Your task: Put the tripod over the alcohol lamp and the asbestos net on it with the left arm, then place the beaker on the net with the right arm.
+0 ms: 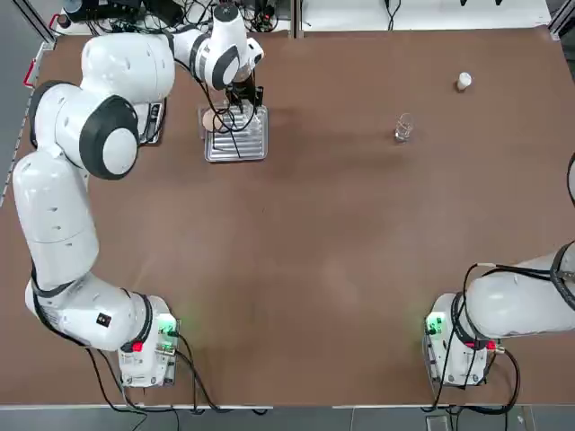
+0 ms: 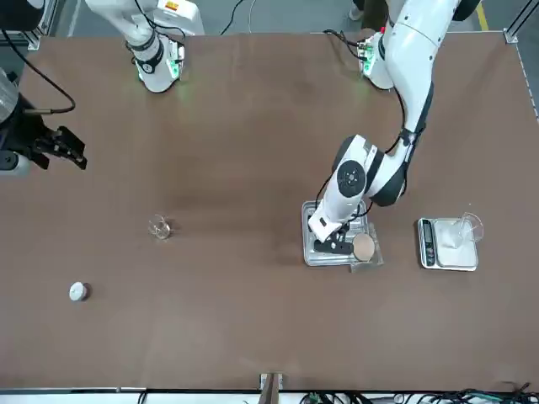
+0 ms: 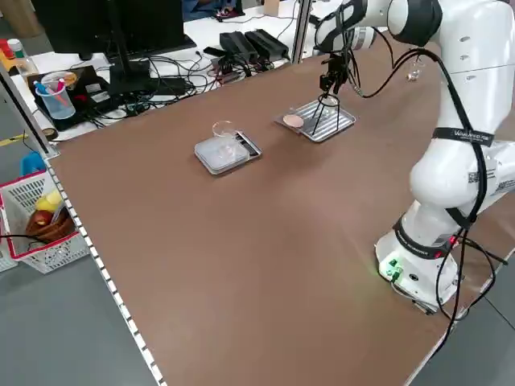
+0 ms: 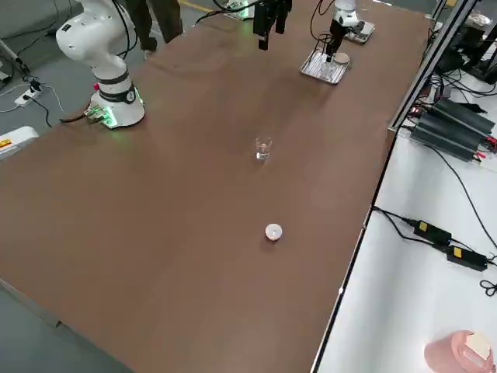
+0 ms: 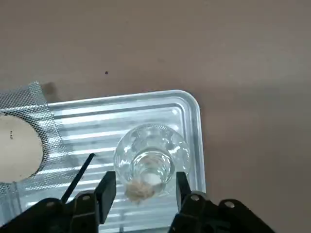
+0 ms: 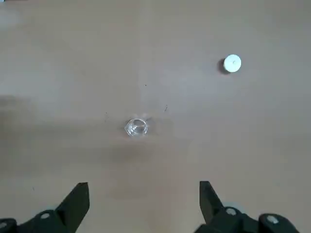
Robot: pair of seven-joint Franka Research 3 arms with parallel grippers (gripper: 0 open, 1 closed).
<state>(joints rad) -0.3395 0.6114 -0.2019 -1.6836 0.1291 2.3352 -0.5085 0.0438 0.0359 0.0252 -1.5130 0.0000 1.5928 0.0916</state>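
Left gripper (image 5: 145,187) over the ridged silver tray (image 5: 192,121) at far left of the tabletop (image 1: 314,251), fingers (image 5: 106,189) parted narrowly either side of a small clear glass vessel with a pale wick-like top, the alcohol lamp (image 5: 148,160) by the look of it; contact not certain, so not counted as gripped. Lamp stands upright, long axis vertical, mouth up. Judged light but fragile and slippery; the rounded body is the place to take hold, squeeze gently. A thin black wire of the tripod (image 5: 77,177) runs slanting just beside the lamp; its ring is hidden. Stiff, light, could snag. Asbestos net (image 5: 22,141) lies flat, half on the tray's edge, tan disc up; thin, best pinched at a free corner. Beaker (image 1: 403,128) upright far right, white cap (image 1: 464,82) beyond it. Right gripper (image 6: 143,199) hangs wide apart, high above the beaker.
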